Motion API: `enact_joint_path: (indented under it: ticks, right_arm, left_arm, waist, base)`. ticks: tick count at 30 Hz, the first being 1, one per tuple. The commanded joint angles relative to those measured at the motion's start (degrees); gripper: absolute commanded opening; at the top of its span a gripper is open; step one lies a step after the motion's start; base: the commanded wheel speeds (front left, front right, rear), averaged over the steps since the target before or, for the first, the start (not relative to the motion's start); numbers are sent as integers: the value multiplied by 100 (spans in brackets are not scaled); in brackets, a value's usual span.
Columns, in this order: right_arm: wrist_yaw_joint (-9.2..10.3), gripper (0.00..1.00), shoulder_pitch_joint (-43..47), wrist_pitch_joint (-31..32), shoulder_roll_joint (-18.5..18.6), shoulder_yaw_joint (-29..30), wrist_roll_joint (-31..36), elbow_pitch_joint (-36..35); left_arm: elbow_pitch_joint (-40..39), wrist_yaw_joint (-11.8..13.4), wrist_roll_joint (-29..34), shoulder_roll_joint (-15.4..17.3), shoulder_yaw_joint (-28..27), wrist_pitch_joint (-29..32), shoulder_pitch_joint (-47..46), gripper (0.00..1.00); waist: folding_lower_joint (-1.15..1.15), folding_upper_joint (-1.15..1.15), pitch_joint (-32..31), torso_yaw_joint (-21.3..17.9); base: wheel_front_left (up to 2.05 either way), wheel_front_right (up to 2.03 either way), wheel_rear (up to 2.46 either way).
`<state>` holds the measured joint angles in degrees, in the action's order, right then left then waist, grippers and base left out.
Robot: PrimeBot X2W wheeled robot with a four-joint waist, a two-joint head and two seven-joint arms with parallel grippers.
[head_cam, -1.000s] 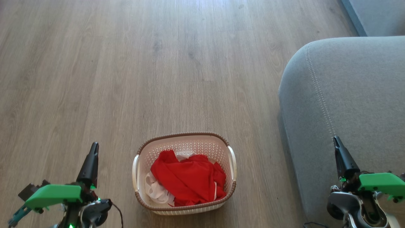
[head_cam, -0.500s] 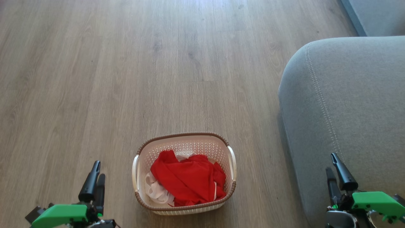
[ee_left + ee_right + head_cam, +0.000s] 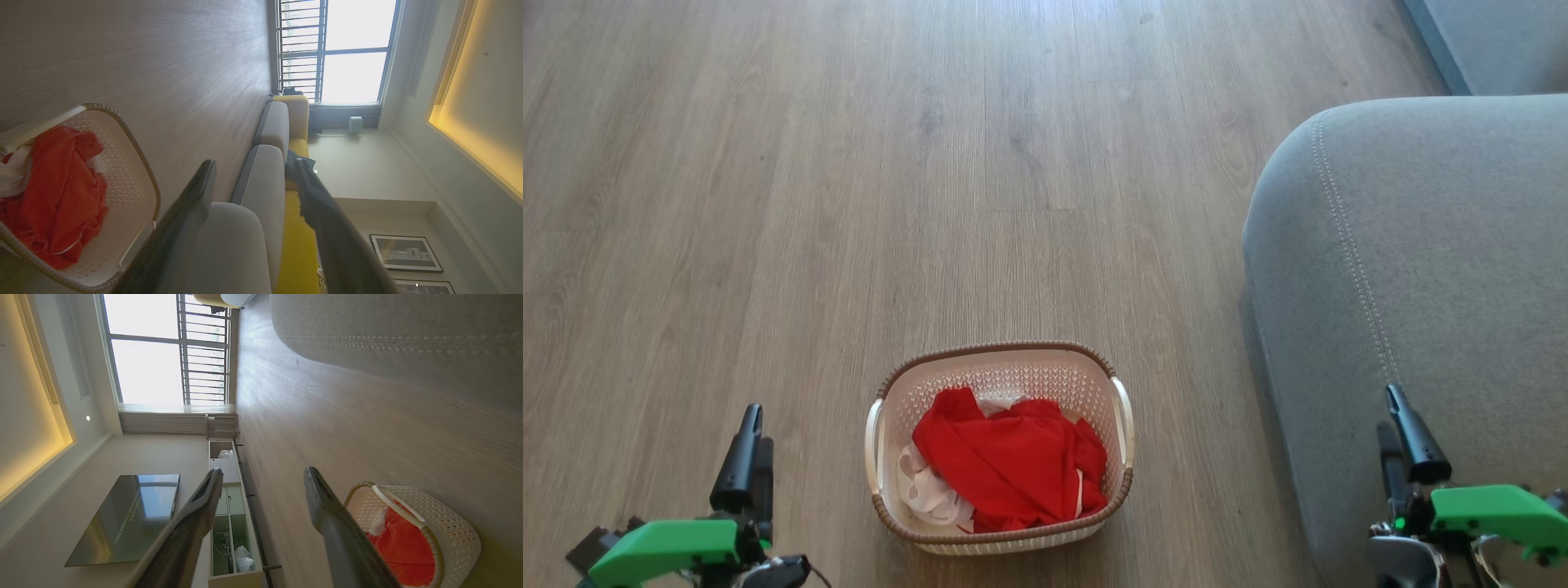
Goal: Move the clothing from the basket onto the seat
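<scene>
Grey fabric seat [image 3: 1421,245], right of the perforated basket [image 3: 1001,371], runs off-frame. Crumpled red clothing [image 3: 1009,469] hides the basket's bottom. Left gripper [image 3: 758,425] and right gripper [image 3: 1390,408] flank it, both spread wide, empty.

Bright red clothing [image 3: 1013,465] with white trim, cream perforated basket [image 3: 1001,377] with brown braided rim, grey seat [image 3: 1429,245] with pale stitched seam, grey-brown wood-grain floor [image 3: 849,180], green gripper mounts.

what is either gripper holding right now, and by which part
Nothing is held: the left gripper and right gripper are open and empty, and the clothing lies in the basket.
</scene>
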<state>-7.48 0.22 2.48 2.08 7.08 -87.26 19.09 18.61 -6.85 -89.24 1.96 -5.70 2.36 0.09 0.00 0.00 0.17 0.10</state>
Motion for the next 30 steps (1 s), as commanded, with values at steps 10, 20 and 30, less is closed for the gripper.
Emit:
enact_joint_path:
  ticks: [10, 20, 30]
  right_arm:
    - [-1, 100, -445, -209, 39, 123, 943, -552]
    - [-1, 100, -538, -378, 44, -83, 2218, -1152]
    - [-1, 100, -612, -530, 48, -256, 3176, -1503]
  left_arm:
    - [-504, -18, 458, 39, -308, -208, -348, 100]
    - [-862, -23, 967, 45, -470, -376, -465, 100]
    - [-1207, -28, 1477, 50, -551, -527, -542, 100]
  waist:
    - [0, 0, -2, 28]
    - [0, 0, 18, 77]
    - [0, 0, 34, 149]
  base:
    - [0, 0, 0]
    - [0, 0, 0]
    - [0, 0, 0]
